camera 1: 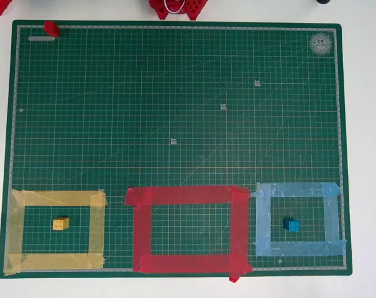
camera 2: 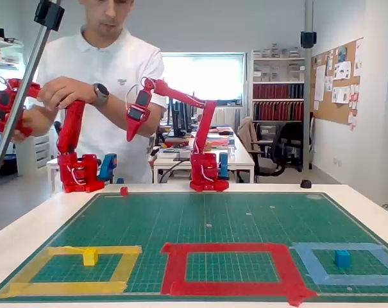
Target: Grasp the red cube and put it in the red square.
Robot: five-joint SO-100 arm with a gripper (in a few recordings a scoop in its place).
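The red cube (camera 1: 51, 28) (camera 2: 124, 190) lies at the far left corner of the green mat, close to its edge. The red square (camera 1: 191, 195) (camera 2: 232, 248) is a wide red tape outline at the middle of the near edge, with nothing inside it. In the fixed view my gripper (camera 2: 129, 133) hangs high in the air, tip pointing down, above and a little behind the cube. Its fingers look shut with nothing between them. The arm's base (camera 1: 175, 7) (camera 2: 206, 181) stands at the far middle of the mat.
A yellow cube (camera 1: 61, 223) (camera 2: 90, 256) sits inside a yellow tape outline (camera 1: 97, 226) at the near left. A blue cube (camera 1: 291, 225) (camera 2: 342, 258) sits inside a light-blue outline (camera 1: 330, 217) at the near right. A person stands behind the table.
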